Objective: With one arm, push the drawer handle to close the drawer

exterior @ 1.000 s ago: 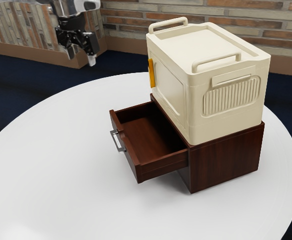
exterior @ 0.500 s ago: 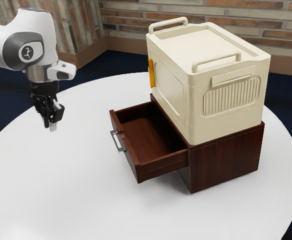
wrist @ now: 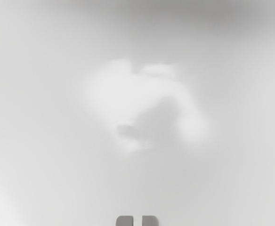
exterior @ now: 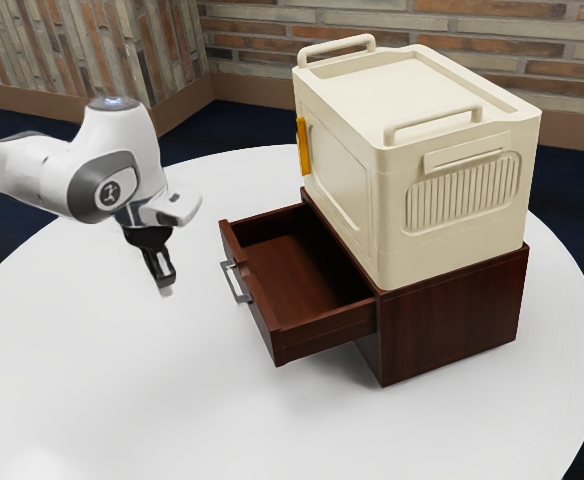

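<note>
Silver handle (exterior: 232, 284), one; drawer (exterior: 268, 325), one

Room, kind unclear: brick wall (exterior: 452, 48), blue floor (exterior: 247, 122), round table (exterior: 122, 400)

The cabinet (exterior: 452, 315) stands on the table (exterior: 152, 390), toward the exterior view's right, with the box (exterior: 347, 210) on top. The drawer (exterior: 290, 282) juts from the cabinet toward the exterior view's left, and the handle (exterior: 236, 282) is on its outer front. Two rails lie on the box, one (exterior: 337, 46) at the far end, one (exterior: 432, 122) at the near end. The gripper (exterior: 164, 289) is at the exterior view's left, apart from the handle. The wall (exterior: 472, 40) lies on the far side, behind the table.
</note>
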